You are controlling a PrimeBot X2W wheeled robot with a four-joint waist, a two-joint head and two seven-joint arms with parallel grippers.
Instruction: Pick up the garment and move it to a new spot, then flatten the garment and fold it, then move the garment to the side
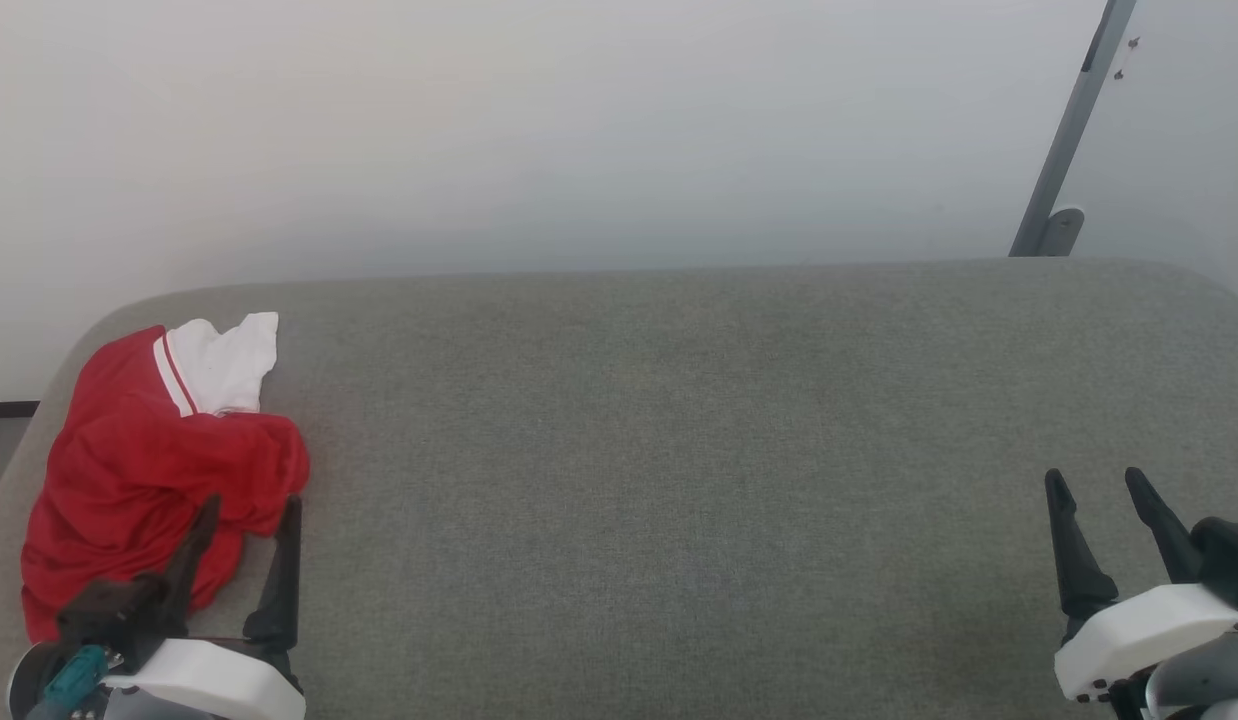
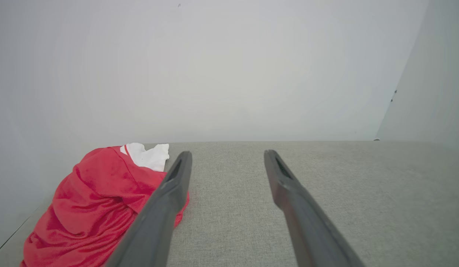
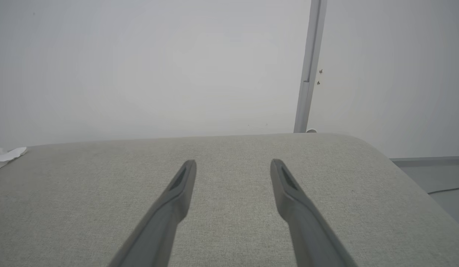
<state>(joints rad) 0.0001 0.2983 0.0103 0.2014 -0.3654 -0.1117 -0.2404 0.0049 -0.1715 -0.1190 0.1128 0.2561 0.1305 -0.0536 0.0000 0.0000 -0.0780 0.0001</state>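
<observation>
So the red shirt (image 1: pixel 149 470) is bunched in a heap at the far left end of the grey fabric tabletop (image 1: pixel 679 450). The heap's long axis runs from the near edge back toward the wall (image 1: pixel 579 130), with the white sleeve (image 1: pixel 224 365) at the far end. Left gripper (image 1: pixel 252 505) sits at the heap's near right edge, fingers spread, gripping nothing. Right gripper (image 1: pixel 1094 480) is well apart over on the right, fingers spread too.
</observation>
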